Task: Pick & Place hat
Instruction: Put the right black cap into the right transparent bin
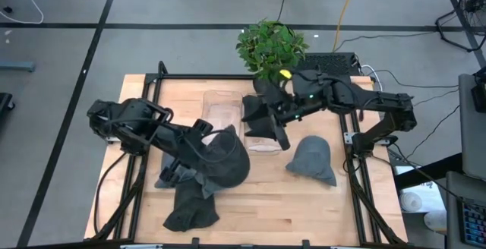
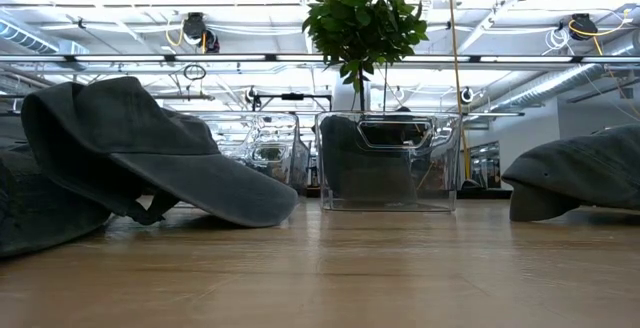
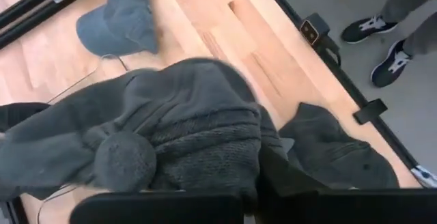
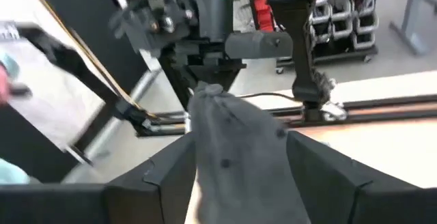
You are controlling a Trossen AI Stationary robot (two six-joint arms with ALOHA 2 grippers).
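The wooden table (image 1: 266, 203) carries several grey hats and a clear plastic bin (image 1: 228, 112) standing near its far edge, with a potted plant (image 1: 269, 45) just behind that edge.

Left side: the left gripper (image 1: 199, 149) sits over the table's left half, clenched on a dark grey cap — in the left wrist view the stitched cloth and top button (image 3: 124, 159) lie directly ahead of the fingers. In the low view another grey cap rests on the wood at the left, a cap brim (image 2: 215, 193) sloping down to the tabletop. A further dark grey hat (image 1: 190, 209) lies crumpled near the table's front-left corner, well below the held one. Shoes (image 3: 382, 39) of a person show on the floor beyond the table edge in the left wrist view.

Centre: the right gripper (image 1: 266, 121) is over the clear bin. Its fingers (image 4: 321, 169) stand apart with a grey hat (image 4: 239, 162) between them; whether the pads grip the fabric cannot be told. In the low view a dark grey mass (image 2: 365, 173) shows through the bin.

Right side: a grey cap (image 1: 313, 159) lies alone on the table's right half, close to the bin and near the right edge.
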